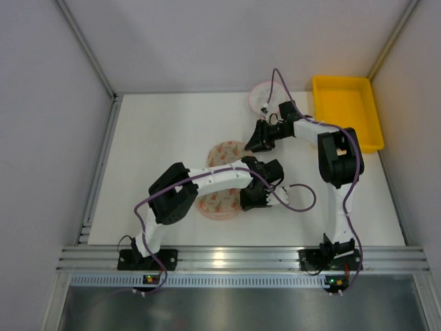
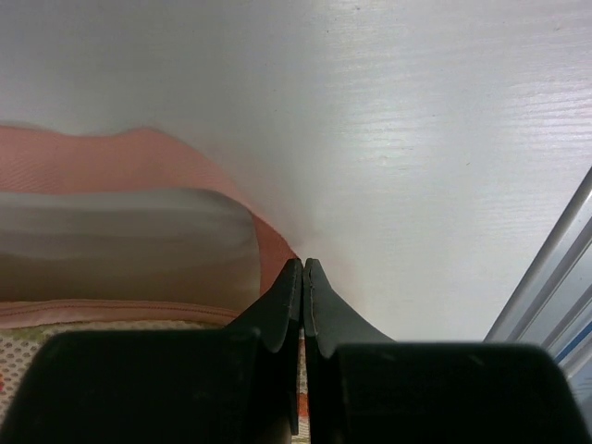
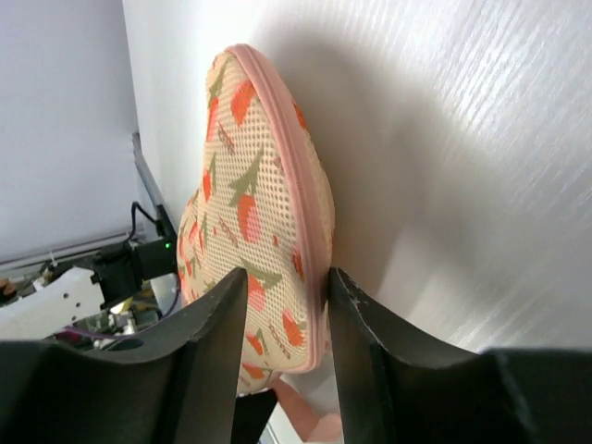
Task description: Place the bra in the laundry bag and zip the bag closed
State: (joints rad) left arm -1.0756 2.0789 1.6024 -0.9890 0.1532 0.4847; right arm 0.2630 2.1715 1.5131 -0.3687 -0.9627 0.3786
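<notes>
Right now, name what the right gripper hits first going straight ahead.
The laundry bag: its pink-trimmed edge stands between the right gripper's parted fingers, so it would likely press into that first.

A robotics lab test cell: a flat white laminate tabletop (image 1: pixel 158 138) is boxed in by plain grey panel walls (image 1: pixel 41 138) on silver aluminium frame posts (image 1: pixel 86 48). A slotted aluminium rail (image 1: pixel 241 258) carries the arm bases, well behind the right claw (image 1: pixel 256 145). A shallow yellow plastic bin (image 1: pixel 344 110) sits to that claw's right.
</notes>
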